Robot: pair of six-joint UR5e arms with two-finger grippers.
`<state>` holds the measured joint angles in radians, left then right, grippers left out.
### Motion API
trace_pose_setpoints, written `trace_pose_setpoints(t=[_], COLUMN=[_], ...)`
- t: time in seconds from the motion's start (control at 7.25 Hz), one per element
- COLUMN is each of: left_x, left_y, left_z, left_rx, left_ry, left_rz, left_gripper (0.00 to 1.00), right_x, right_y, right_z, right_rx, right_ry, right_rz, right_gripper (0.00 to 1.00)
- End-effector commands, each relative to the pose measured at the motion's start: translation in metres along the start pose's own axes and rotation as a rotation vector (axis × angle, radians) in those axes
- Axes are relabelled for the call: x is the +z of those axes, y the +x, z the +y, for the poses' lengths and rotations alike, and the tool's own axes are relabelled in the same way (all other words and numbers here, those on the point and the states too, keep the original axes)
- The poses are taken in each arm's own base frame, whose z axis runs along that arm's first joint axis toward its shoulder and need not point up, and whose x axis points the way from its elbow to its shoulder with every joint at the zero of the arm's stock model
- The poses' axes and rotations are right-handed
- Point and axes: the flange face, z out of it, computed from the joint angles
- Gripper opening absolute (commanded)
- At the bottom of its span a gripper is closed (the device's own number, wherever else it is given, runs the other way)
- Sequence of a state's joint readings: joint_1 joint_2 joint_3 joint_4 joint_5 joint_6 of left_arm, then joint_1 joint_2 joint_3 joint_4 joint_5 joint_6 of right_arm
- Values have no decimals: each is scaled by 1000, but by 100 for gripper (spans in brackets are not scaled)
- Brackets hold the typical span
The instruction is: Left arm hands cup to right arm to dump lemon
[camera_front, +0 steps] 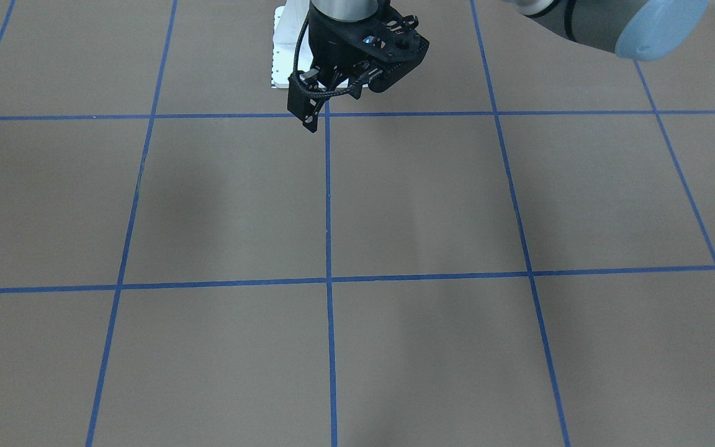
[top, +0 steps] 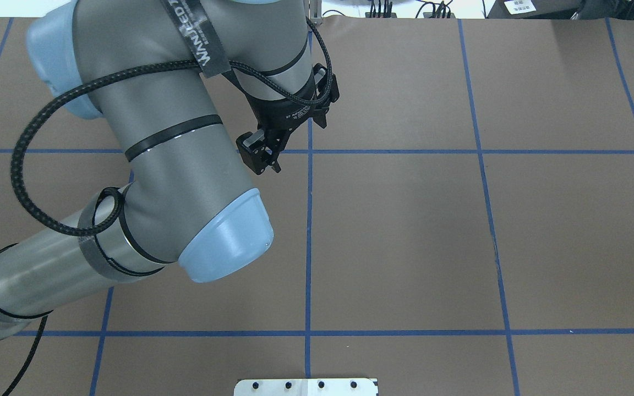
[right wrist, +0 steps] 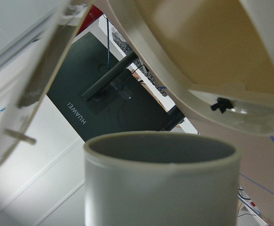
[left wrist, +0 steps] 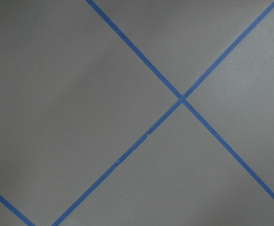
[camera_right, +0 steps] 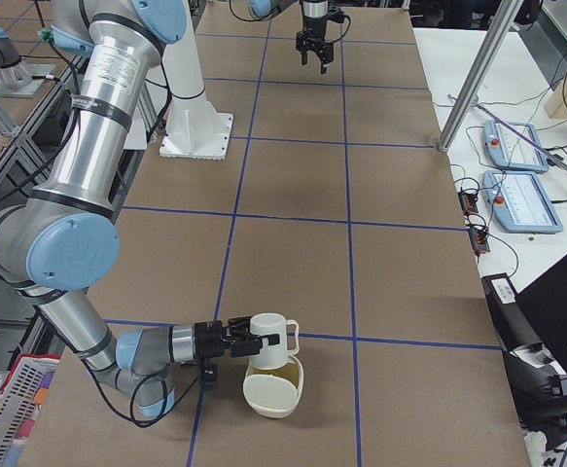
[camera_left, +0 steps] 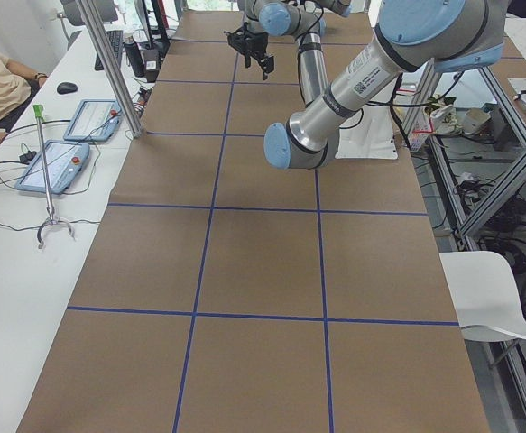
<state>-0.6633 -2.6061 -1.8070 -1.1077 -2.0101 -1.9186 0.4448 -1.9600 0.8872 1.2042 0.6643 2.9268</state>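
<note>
Though unseen overhead, cup (camera_right: 268, 334) near bowl (camera_right: 273, 394).

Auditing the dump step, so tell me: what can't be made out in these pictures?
Lemon: none visible. In the right wrist view the cup rim hides its inside, and the exterior right view is too small.
Right tool: shows in the exterior right view, closed on the cup.
</note>
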Motion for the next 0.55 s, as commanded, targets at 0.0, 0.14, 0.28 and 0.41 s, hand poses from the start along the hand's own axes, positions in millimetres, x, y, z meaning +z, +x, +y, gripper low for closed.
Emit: trace_pose_setpoints(t=[0.0, 0.14, 0.28, 0.41], left_x=[2, 2, 4, 7], left_y=[-1, -1, -2, -3], left_z=[0, 1, 0, -1], left_rx=[-4, -4, -5, -7], left_ry=[9, 9, 10, 10], left_rz=[-5, -6, -9, -12], left_gripper=[100, 100, 100, 100], right_x=[45, 67, 78, 97], right_y=[54, 78, 88, 106], right_z=[30, 56, 74, 107], right_rx=[-159, -246, -321, -409], right_ry=[17, 34, 30, 26], right_rz=[24, 29, 30, 29], right_gripper=[0, 0, 0, 1])
